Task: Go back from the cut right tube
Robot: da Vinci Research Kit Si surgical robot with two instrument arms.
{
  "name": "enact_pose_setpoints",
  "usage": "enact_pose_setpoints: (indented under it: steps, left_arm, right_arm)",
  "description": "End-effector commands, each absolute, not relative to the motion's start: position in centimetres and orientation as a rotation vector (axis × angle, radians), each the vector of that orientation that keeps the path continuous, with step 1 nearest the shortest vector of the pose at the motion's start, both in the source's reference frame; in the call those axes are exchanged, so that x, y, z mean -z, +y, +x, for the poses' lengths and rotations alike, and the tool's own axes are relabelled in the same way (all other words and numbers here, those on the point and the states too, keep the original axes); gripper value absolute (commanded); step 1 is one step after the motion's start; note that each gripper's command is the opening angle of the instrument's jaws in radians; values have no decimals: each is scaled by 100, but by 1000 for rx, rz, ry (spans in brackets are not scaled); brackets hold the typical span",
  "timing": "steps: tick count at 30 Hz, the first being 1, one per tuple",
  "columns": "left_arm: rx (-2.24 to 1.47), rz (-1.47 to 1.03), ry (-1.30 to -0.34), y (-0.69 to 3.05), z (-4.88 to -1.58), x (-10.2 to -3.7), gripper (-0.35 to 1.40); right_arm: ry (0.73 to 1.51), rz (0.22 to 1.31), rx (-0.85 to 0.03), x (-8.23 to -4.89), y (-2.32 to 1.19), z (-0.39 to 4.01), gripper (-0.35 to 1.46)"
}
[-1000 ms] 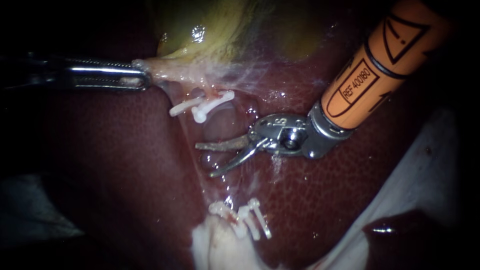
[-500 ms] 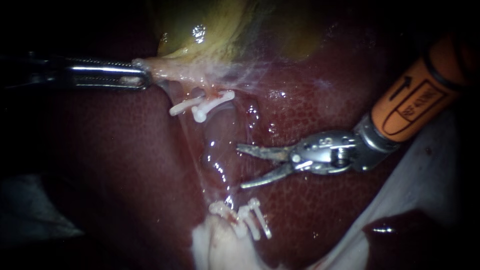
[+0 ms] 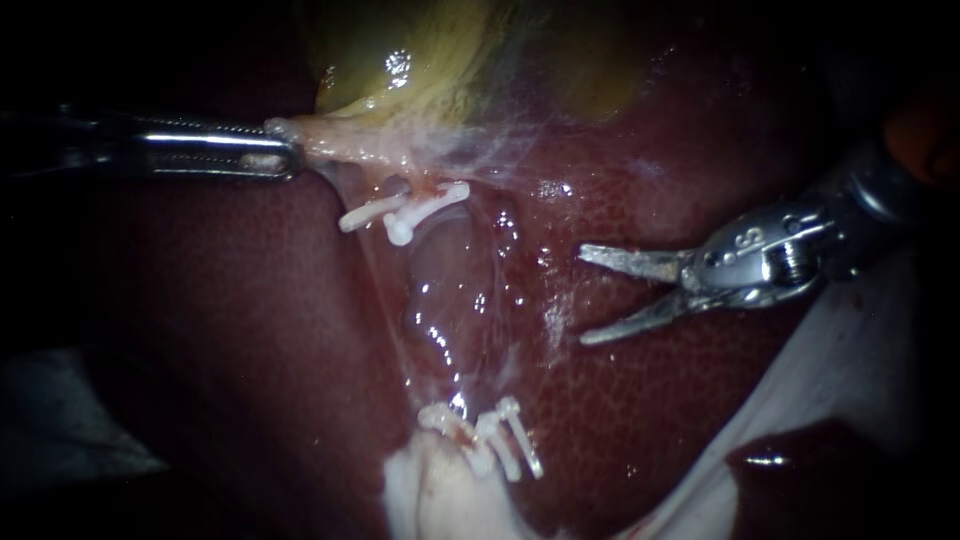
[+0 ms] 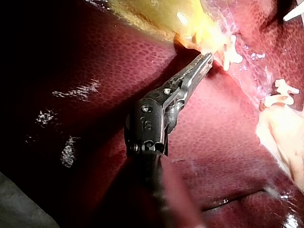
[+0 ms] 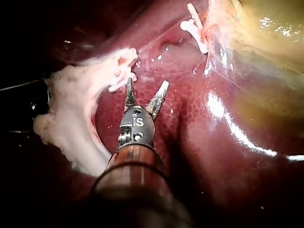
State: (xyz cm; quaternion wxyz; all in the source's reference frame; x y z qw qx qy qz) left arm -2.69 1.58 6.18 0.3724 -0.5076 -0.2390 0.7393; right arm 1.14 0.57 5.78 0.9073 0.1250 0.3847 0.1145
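We count two instruments, one from each side. Our left instrument [image 3: 288, 152] reaches in across the liver [image 3: 200, 330] from its left margin. Its jaws are closed flat on the pale neck of the gallbladder [image 3: 420, 70], with a fold of it pinched between them and drawn taut. Our right instrument [image 3: 582, 295] lies over the liver's right half, its two jaws spread wide apart with nothing between them or touching them. We make out two cut tubes [image 3: 428, 188], left and right, each parted into an upper and a lower end with a wet, glistening bed of liver between. There are two groups of white clips. The upper clips [image 3: 405, 212], two as far as we can count, cross each other just under the gallbladder neck. The lower clips [image 3: 500, 440], about three though they overlap, sit at the edge of a lump of pale tissue [image 3: 430, 495]. Both ends of the right tube lie ahead of the right instrument's open jaws and well apart from them. The upper end is up and to their left, the lower end below them, and bare liver fills the space between. The upper end lies near the left instrument's tip, just below and beside it. A white sheet [image 3: 850, 350] borders the liver's lower right edge.
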Motion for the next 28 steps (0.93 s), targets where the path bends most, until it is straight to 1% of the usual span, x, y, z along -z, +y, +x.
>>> enact_pose_setpoints:
  steps: [1,2,4,12,16,24,28]
  left_arm:
    - [-1896,-1301,-610,156,-271,-619,-35]
    - [-1897,-1301,-606,154,-273,-622,-35]
    - [-1898,-1300,-596,151,-277,-628,-35]
    - [-1928,-1294,-606,142,-307,-672,-35]
    - [-1931,-1288,-611,141,-316,-684,-35]
    - [-1931,-1289,-612,140,-320,-684,-35]
    - [-1930,-1289,-617,141,-316,-679,-35]
  right_arm:
    - [807,285,-219,-578,59,112,143]
    - [815,304,-215,-578,60,112,143]
    - [818,310,-212,-578,60,111,143]
    - [818,310,-212,-579,60,111,145]
    - [818,310,-212,-579,60,110,145]
    - [818,310,-211,-579,60,109,145]
    - [831,334,-202,-581,59,112,145]
